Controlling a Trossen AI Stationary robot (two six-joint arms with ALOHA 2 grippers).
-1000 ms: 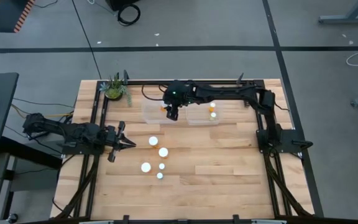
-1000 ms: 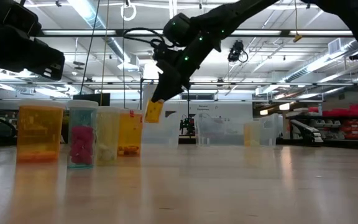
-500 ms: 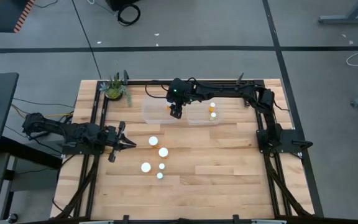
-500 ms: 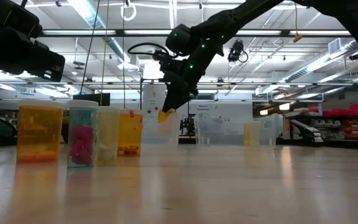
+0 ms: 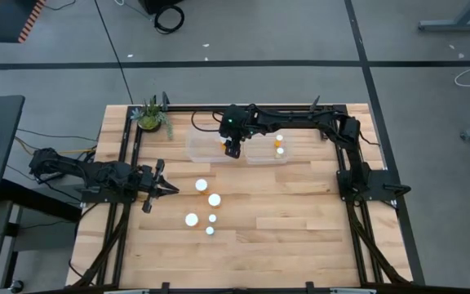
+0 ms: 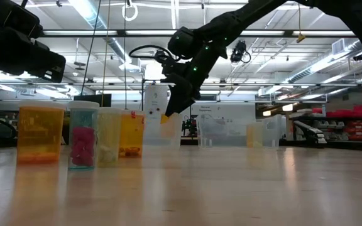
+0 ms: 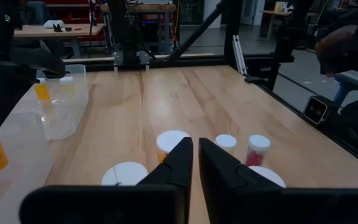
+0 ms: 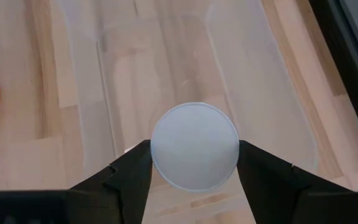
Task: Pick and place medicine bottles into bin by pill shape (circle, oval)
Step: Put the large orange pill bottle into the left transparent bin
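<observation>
Right tool (image 8: 194, 163) hung over the left clear bin (image 5: 206, 148) at the desk's (image 5: 300, 220) far side, fingers clamped on a white-capped bottle (image 8: 194, 154), cap up between them. In the low view that bottle (image 6: 168, 120) sat down at the bin's height. Two more bottles (image 5: 279, 144) stood in the right bin (image 5: 268, 153). Left tool (image 5: 163, 189) waited at the desk's left edge, fingers together, nothing held. Five bottles (image 5: 205, 203) stood loose mid-desk, near it.

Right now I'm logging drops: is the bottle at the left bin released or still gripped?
Gripped. The right gripper has a finger on each side of the bottle, above the clear bin.
</observation>
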